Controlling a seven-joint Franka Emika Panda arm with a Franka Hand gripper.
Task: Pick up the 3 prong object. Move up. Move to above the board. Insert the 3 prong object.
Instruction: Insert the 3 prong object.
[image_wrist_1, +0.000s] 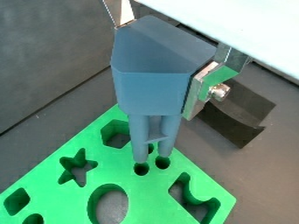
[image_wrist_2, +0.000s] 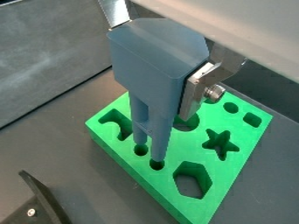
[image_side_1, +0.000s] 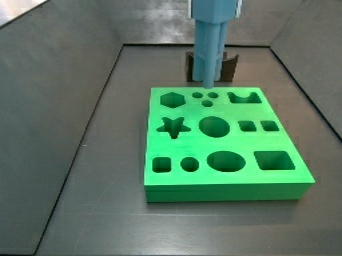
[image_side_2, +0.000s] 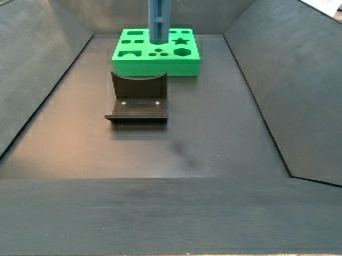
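Dark grey floor (image_side_2: 201, 140) with sloped grey walls makes up your work bin; matte, bare around the pieces.

Board (image_side_1: 254, 178): green slab lying flat on the floor, directly below the jaws. You see it in both side views (image_side_2: 187, 66) and both wrist views (image_wrist_1: 82, 140) (image_wrist_2: 222, 188). Cut-outs visible: star (image_side_1: 171, 126), hexagon (image_side_1: 170, 98), large oval (image_side_1: 215, 125), circles, squares. Three small round holes (image_side_1: 205, 97) sit in a cluster at the edge nearest the fixture.

Fixture (image_side_2: 138, 103): dark L-bracket on its base plate, on the floor just beside the board. In a side view it shows behind the prongs (image_side_1: 230, 68); in a wrist view as a dark block off to one side of the jaws (image_wrist_1: 239, 114).

3 prong object (image_wrist_1: 149, 74): light blue, upright, head clamped between the jaws, prongs pointing straight down. In both wrist views the prong tips hover above the small round holes (image_wrist_2: 149, 156), not in them. In a side view it stands as a blue column over the board's fixture-side edge (image_side_1: 211, 45); also seen thin and vertical (image_side_2: 158, 20).

Gripper (image_wrist_1: 158, 39): jaws clenched on the blue head. One silver finger (image_wrist_2: 205, 80) presses its side; the opposite finger (image_wrist_1: 117, 12) shows only as a sliver above the head.
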